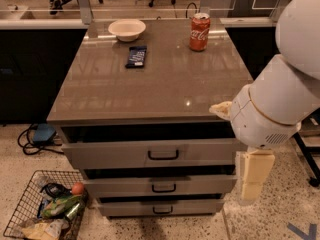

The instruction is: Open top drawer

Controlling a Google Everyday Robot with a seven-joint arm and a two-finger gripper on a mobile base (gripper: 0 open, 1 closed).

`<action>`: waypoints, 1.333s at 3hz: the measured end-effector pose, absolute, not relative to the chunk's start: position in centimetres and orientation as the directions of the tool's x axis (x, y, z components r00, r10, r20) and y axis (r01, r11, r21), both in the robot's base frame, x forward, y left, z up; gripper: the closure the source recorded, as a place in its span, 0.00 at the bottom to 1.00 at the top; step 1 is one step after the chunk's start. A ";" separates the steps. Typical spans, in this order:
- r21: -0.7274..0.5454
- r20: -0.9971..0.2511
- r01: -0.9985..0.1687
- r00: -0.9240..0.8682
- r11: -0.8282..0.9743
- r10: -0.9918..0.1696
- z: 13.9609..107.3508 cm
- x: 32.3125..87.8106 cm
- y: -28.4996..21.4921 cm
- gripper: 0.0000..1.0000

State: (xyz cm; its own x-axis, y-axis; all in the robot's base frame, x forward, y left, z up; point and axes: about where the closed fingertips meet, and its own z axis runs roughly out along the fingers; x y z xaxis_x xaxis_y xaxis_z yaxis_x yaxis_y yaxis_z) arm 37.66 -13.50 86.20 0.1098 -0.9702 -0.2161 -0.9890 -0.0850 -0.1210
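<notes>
We see the top drawer (110, 154) just under the grey countertop (150, 91), its front standing slightly forward of the two narrower fronts below, with a dark gap above it. Its black handle (163, 155) is untouched. Our gripper (250, 190) hangs pointing down beside the drawer's right end; it is wide open. A red can (199, 32) and a white bowl (127, 29) sit at the countertop's far edge.

The top drawer (115, 155) stands partly open. The gripper (251, 186) hangs pointing down at that drawer's right end, away from its black handle (163, 155).
</notes>
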 end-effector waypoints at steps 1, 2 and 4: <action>-0.061 -0.178 -0.995 0.089 -0.080 -0.980 82.2 38.0 -12.1 0.00; -0.018 -0.128 -0.997 0.076 -0.074 -0.989 79.0 37.5 -11.0 0.00; 0.029 -0.048 -0.997 0.074 -0.075 -0.996 75.3 37.0 -9.1 0.00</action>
